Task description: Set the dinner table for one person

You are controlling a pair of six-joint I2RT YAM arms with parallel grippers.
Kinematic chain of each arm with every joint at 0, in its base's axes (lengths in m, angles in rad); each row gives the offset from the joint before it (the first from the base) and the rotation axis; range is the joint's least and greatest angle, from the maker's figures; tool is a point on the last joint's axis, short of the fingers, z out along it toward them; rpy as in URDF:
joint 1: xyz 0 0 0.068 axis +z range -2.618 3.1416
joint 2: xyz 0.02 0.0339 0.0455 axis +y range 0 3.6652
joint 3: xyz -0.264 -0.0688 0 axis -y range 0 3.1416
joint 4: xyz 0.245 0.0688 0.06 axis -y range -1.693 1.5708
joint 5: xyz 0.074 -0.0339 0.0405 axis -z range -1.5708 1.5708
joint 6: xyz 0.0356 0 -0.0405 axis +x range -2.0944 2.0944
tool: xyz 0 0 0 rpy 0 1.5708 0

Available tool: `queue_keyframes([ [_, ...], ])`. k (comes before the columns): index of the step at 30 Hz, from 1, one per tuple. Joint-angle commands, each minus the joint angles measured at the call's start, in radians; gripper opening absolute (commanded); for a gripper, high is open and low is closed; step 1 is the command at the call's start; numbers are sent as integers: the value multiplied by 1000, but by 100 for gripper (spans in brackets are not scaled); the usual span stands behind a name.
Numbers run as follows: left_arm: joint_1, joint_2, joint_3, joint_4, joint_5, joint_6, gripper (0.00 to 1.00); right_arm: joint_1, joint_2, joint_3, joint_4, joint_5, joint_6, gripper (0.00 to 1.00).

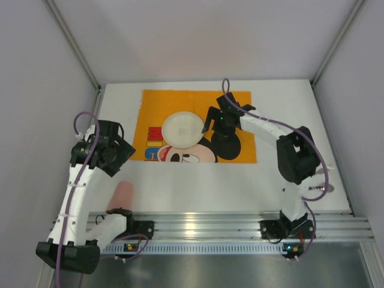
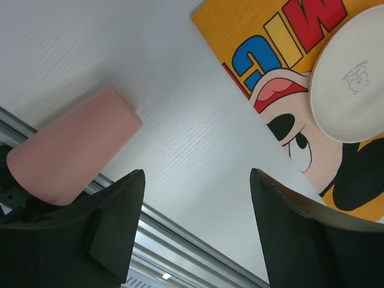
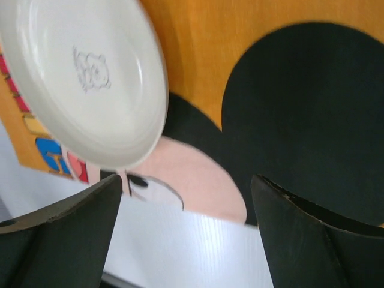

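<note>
**Dinner table (image 1: 240,186) with a plate on the mat and both grippers spread**

The white dinner table fills the workspace in front of both arm bases and is edged at the near side by a silver rail (image 1: 228,225). An orange placemat (image 1: 234,102) with a cartoon mouse lies on its far middle. A white plate (image 1: 183,128) rests on the left part of that mat, beside the coloured letters and over the top of the mouse's face. A pink cup (image 1: 122,196) lies on its side on the bare tabletop, near the left arm's base and just beside the rail.

The left gripper (image 2: 197,180) hangs above the bare table between cup and mat, its fingers wide apart and holding nothing. The right gripper (image 3: 186,186) is over the mat at the plate's right edge, also spread and empty. Its left finger (image 3: 66,234) looks very near the plate's rim, but contact cannot be judged from this angle.
</note>
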Motion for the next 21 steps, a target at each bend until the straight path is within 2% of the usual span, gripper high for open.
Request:
queue_keyframes([
  [1, 23, -4, -17, -204, -45, -58, 77, 0, -228, -89, 10, -21, -13, 89],
  [4, 103, -59, -161, -194, 94, -90, 79, 0, -385, -237, 10, -51, -11, 90],
  [7, 138, -133, -242, -183, 106, -124, 80, -1, -463, -337, 8, -64, -27, 91],
  [12, 189, -131, -266, -212, 43, -96, 81, -23, -594, -479, 10, -105, -33, 92],
  [19, 246, -44, -149, -215, -155, -35, 83, -32, -698, -603, 13, -154, -59, 91],
  [21, 304, -21, -149, -199, -166, 0, 84, -38, -727, -632, 12, -165, -67, 91],
])
